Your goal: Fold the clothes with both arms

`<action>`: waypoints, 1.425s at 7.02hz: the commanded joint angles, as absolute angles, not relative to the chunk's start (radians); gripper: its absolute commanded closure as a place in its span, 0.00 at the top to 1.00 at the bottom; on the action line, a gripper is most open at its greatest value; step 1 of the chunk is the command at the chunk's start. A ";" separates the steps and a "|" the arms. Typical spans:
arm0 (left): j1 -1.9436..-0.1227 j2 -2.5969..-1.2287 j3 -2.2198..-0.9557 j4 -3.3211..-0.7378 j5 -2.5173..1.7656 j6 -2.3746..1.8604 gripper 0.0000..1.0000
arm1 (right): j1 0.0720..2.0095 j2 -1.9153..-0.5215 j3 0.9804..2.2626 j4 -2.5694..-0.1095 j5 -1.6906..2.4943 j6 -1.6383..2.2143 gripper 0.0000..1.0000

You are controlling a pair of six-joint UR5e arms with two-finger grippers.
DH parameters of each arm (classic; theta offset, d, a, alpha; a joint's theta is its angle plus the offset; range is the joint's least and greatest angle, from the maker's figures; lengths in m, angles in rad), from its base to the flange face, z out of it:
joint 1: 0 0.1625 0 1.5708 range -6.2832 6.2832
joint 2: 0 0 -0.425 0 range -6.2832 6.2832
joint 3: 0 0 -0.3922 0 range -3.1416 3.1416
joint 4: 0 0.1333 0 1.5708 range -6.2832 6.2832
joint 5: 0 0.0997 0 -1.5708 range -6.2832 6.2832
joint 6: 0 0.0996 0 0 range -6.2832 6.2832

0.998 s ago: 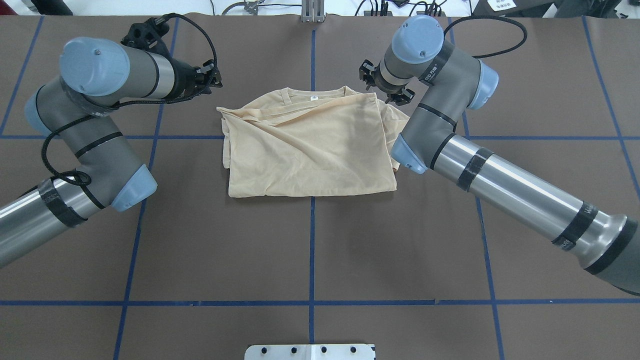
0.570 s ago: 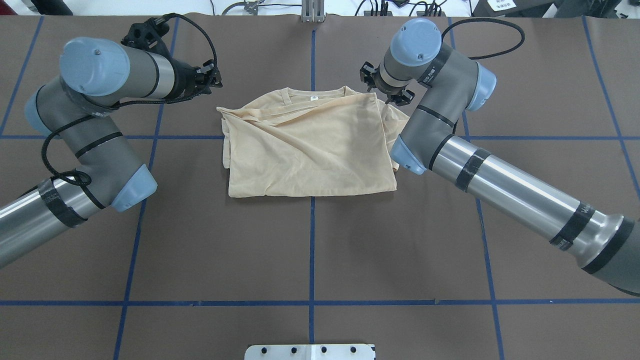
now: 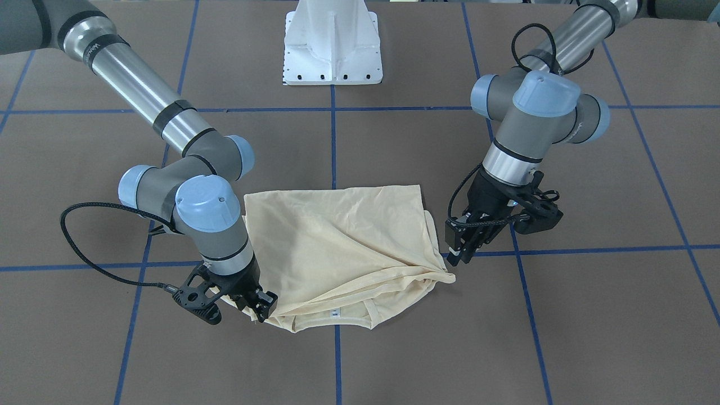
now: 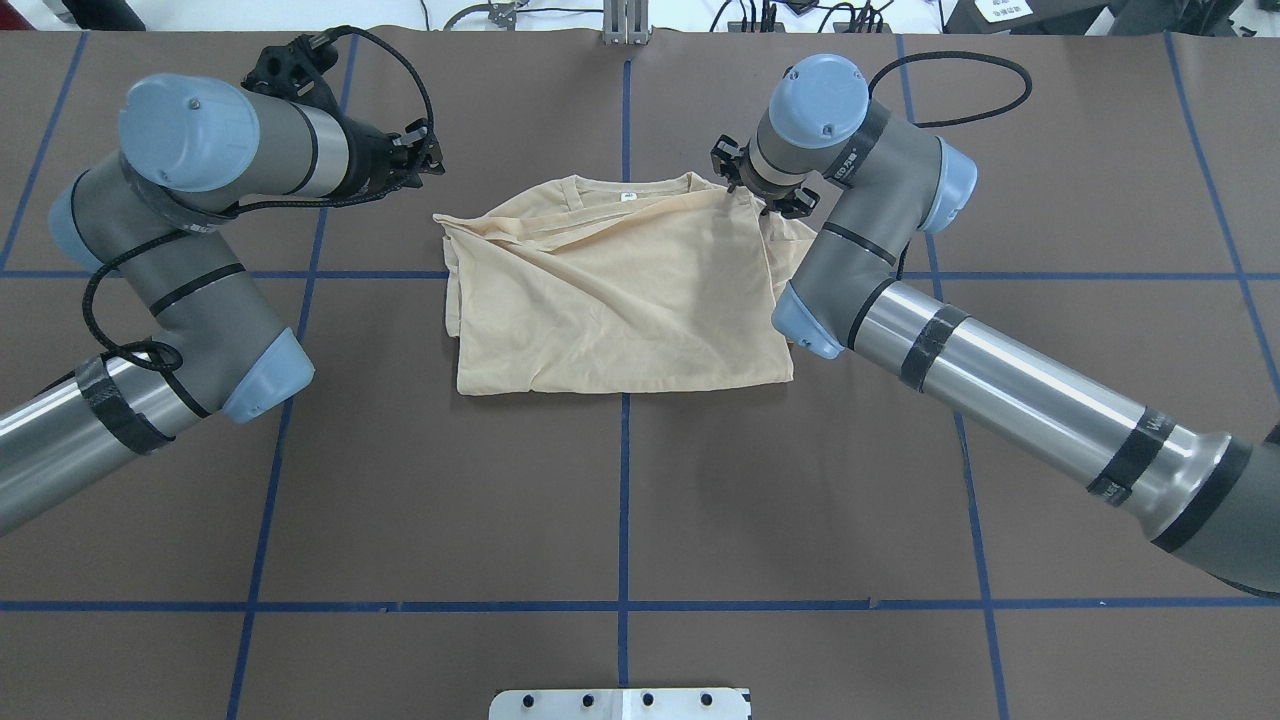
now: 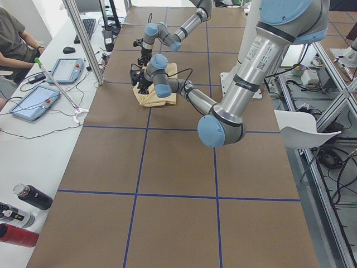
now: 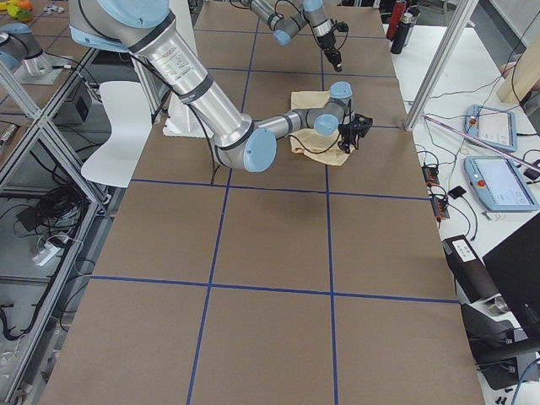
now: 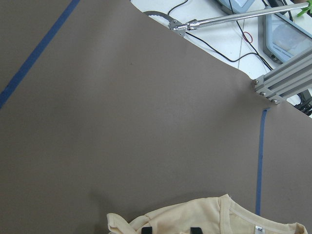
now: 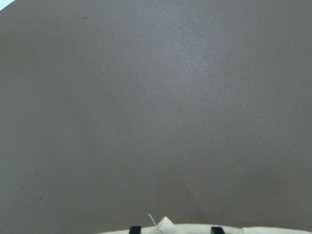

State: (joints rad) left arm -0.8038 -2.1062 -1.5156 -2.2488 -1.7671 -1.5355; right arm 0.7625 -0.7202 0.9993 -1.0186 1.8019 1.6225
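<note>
Near collar end of shirt, corner grab pending.
Right tool, jaws spread, straddles its corner; left tool, jaws part-spread and empty, hangs just outside.

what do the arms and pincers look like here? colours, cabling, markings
Left arm and right arm look alike: grey jointed housings, silver tube links, light-blue round joint caps, and black bands, some with white lettering too small to read. A black cable loops along each. Left pincer and right pincer are black, two-fingered.
</note>
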 commanded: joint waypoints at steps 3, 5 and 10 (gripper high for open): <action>-0.804 -2.105 -1.517 -2.249 -1.767 -1.536 0.38 | 0.761 -0.719 0.999 -1.015 1.801 1.623 0.00; -0.805 -2.105 -1.519 -2.249 -1.767 -1.536 0.38 | 0.776 -0.719 1.041 -1.017 1.805 1.624 0.00; -0.802 -2.105 -1.519 -2.249 -1.767 -1.542 0.38 | 0.819 -0.857 1.253 -1.152 1.829 1.565 0.00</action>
State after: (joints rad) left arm -0.8033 -2.1046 -1.5197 -2.2488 -1.7671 -1.5409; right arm 0.8174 -0.8150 1.2104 -1.1338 1.8338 1.5726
